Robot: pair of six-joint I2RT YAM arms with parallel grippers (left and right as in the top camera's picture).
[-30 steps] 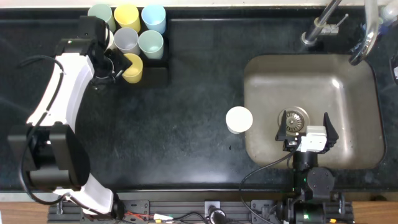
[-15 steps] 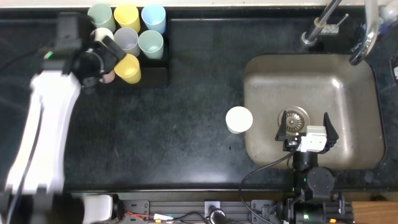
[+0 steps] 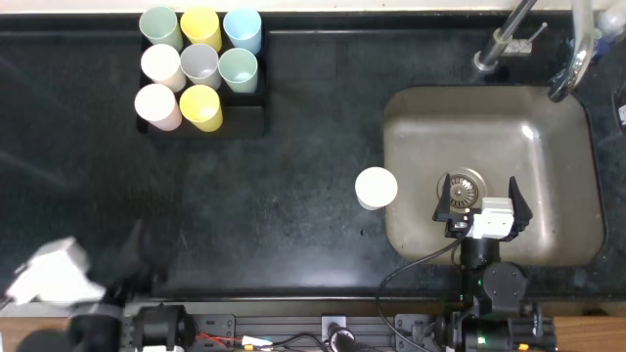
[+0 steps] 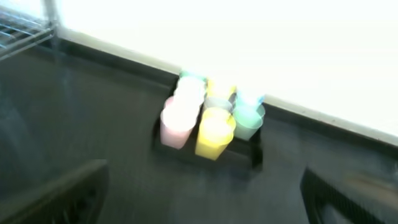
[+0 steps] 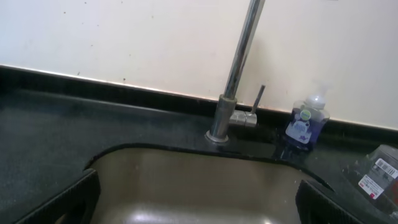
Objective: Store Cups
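Observation:
A black rack [image 3: 249,115] at the counter's back left holds several pastel cups, among them a pink cup [image 3: 157,106] and a yellow cup [image 3: 201,107] in its front row. The left wrist view shows the same rack [image 4: 255,155] and cups from a distance. One white cup [image 3: 376,188] stands alone on the counter beside the sink [image 3: 548,117]. My left arm [image 3: 57,278] is blurred at the front left corner, far from the rack. Its gripper [image 4: 200,177] is open and empty. My right gripper [image 3: 479,198] is open over the sink, near the drain [image 3: 468,182].
A faucet [image 5: 239,68] rises behind the sink, with a soap bottle [image 5: 305,121] to its side. A wire shelf [image 4: 22,28] stands at the counter's far end. Dark bare counter lies between the rack and the white cup.
My left arm has pulled back fast from the cup rack to the front left corner, uncovering the pink and yellow cups. The right arm has not moved.

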